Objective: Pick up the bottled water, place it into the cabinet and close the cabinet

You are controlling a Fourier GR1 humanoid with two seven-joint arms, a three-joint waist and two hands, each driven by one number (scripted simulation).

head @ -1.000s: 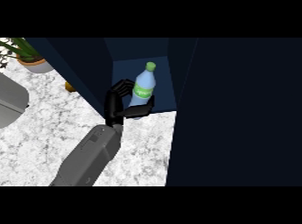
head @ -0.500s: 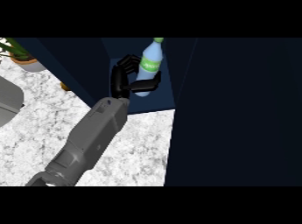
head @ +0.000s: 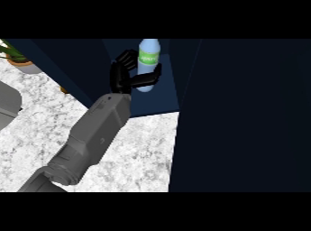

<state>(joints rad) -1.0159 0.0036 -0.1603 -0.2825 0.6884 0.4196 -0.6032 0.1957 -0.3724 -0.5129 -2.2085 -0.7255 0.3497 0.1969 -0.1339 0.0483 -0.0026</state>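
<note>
Bottled water (head: 148, 63) carried deeper — left hand (head: 125, 76) gripping.

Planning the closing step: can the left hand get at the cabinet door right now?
Probably not yet. The left hand is curled round the bottled water inside the cabinet. The cabinet door stands right beside it with nothing between, but the hand is occupied.

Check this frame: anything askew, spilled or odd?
Nothing stands out. The left hand is curled round the bottled water, holding it upright in the open cabinet. No spill shows on the marble counter. The potted plant stands upright at the far left.
</note>
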